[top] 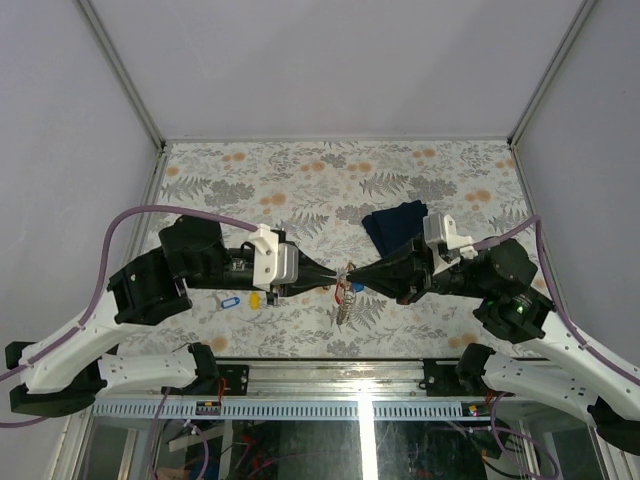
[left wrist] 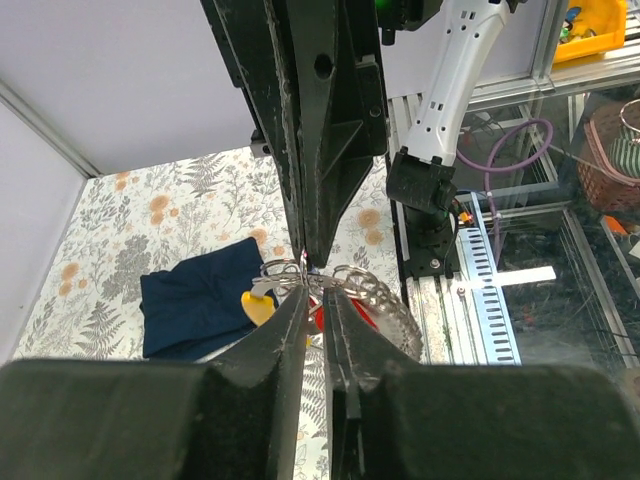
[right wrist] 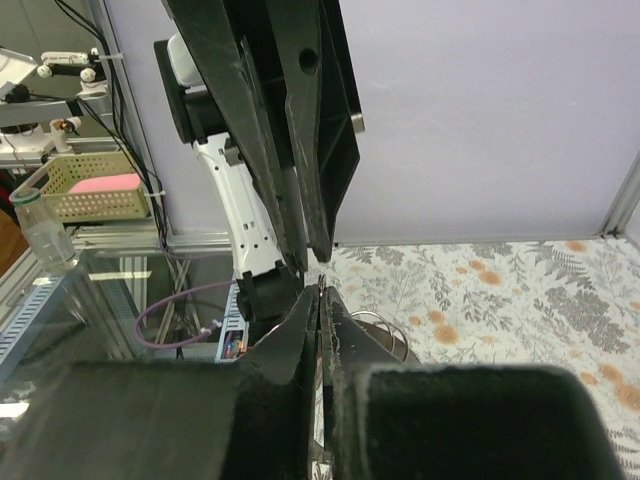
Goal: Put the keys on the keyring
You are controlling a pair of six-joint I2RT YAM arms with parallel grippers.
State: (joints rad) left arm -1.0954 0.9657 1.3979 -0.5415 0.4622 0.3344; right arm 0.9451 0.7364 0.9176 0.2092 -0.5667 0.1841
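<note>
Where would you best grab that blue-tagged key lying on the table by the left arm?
Probably by its blue tag, pinched across the narrow width from straight above. It lies flat on the table, long way roughly left to right, with the yellow tag close on its right; fingers on its near and far edges would avoid that.

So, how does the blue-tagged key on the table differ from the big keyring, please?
The small blue-tagged key lies on the floral table; the large silvery toothed keyring is raised between left hand and right hand. The key has one tag, the keyring several. Both carry plastic tags.
</note>
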